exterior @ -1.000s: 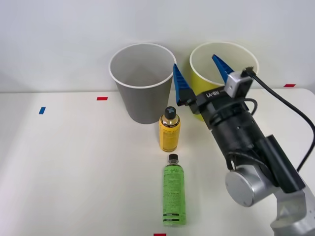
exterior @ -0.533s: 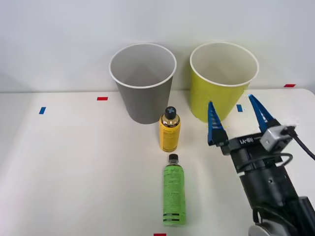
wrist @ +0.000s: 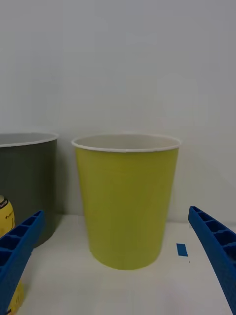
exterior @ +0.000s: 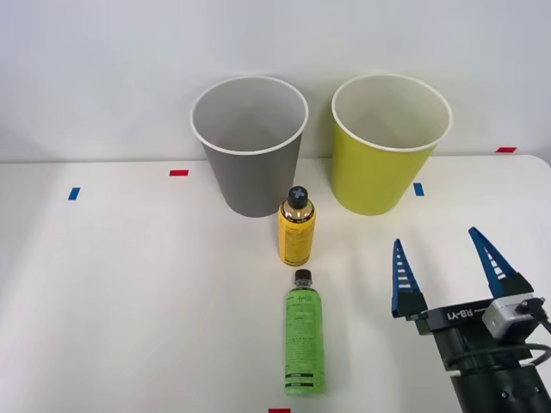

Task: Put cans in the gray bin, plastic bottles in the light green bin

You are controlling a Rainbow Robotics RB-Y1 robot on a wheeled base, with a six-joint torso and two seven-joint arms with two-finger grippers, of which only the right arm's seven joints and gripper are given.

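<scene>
From above, the right gripper [exterior: 448, 265] sits low at the five o'clock corner of the white table [exterior: 129, 284], its two blue ribbed fingers [exterior: 403, 280] spread wide and holding nothing. At twelve o'clock stand two tall tapered round bins with white rims: the matte gray bin [exterior: 250, 146] just left of centre, the glossy yellow-green bin [exterior: 389, 144] at about one o'clock. A slim bright green plastic bottle with a small black cap [exterior: 304, 342] lies flat on its side at six o'clock, cap pointing toward the bins. An upright yellow bottle with a dark cap [exterior: 296, 227] stands between it and the gray bin, just in front of that bin. The wrist camera gives the side-on look: the yellow-green bin [wrist: 127, 202] square ahead, pale inside its rim, the gray bin [wrist: 27, 182] beside it and apart, a sliver of the yellow bottle [wrist: 6, 221] behind one blue finger [wrist: 17, 251]. A small blue tape mark [wrist: 182, 249] lies on the table beside the yellow-green bin.
</scene>
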